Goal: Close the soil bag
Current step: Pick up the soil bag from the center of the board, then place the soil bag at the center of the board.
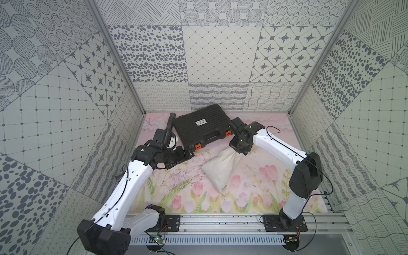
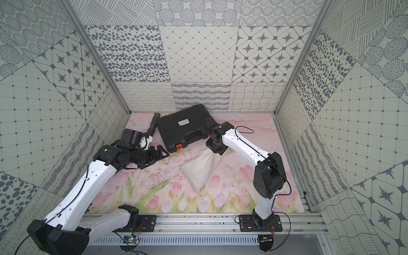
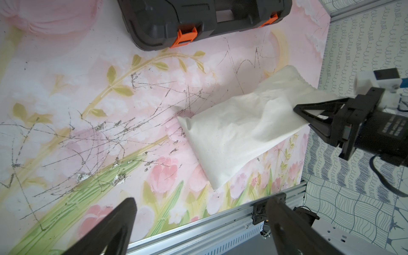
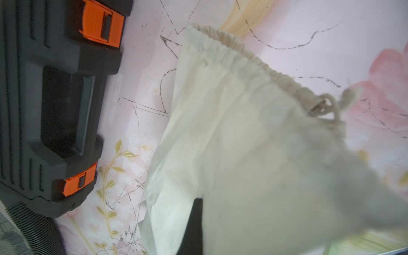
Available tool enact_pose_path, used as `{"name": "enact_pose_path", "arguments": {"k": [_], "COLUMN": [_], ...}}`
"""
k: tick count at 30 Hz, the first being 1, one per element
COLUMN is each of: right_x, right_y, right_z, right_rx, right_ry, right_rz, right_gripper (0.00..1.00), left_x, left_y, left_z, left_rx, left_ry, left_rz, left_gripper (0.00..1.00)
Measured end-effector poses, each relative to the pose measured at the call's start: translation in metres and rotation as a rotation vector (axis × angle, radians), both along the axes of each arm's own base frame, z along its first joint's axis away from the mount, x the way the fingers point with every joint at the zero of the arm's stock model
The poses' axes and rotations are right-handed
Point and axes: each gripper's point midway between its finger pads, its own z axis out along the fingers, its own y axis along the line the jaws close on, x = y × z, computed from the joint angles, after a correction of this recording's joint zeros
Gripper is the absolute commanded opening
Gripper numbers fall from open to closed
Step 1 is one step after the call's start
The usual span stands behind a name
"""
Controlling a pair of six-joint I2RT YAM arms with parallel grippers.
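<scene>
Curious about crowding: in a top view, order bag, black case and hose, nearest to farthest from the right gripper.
1. soil bag, held by the right gripper.
2. black case, just beside it.
3. black hose, past the case, back left.

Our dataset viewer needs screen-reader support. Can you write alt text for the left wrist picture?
The right pincer is shut on one end of the cream soil bag, which rests on a scratched floral mat. A black case with orange latches sits nearby, and the left pincer stands open in the foreground.
</scene>
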Motion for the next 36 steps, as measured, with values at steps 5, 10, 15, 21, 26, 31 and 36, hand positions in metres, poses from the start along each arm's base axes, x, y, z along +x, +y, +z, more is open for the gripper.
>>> {"name": "enact_pose_path", "arguments": {"k": [5, 10, 15, 21, 26, 31, 36], "right_x": [-0.001, 0.005, 0.008, 0.012, 0.011, 0.0, -0.016], "right_y": [0.004, 0.024, 0.056, 0.07, 0.068, 0.073, 0.081], "right_z": [0.005, 0.039, 0.094, 0.141, 0.159, 0.172, 0.175], "right_rx": [-0.029, -0.04, -0.058, -0.103, -0.152, -0.133, -0.061], "right_ry": [-0.024, -0.118, -0.282, -0.427, -0.491, -0.548, -0.593], "right_rz": [0.058, 0.192, 0.391, 0.557, 0.683, 0.813, 0.914], "right_gripper": [0.0, 0.0, 0.0, 0.0, 0.0, 0.0, 0.0], "left_x": [0.0, 0.0, 0.0, 0.001, 0.003, 0.003, -0.001], "left_y": [0.0, 0.0, 0.0, 0.0, 0.0, -0.001, -0.001], "left_z": [-0.001, 0.0, 0.001, 0.005, 0.01, 0.016, 0.024], "left_rx": [0.003, 0.003, 0.002, -0.001, -0.004, -0.011, -0.027], "left_ry": [0.002, 0.001, -0.001, -0.014, -0.027, -0.048, -0.086], "left_rz": [0.001, 0.001, 0.001, 0.001, 0.001, 0.0, -0.001], "left_gripper": [0.96, 0.96, 0.96, 0.96, 0.96, 0.96, 0.96]}}
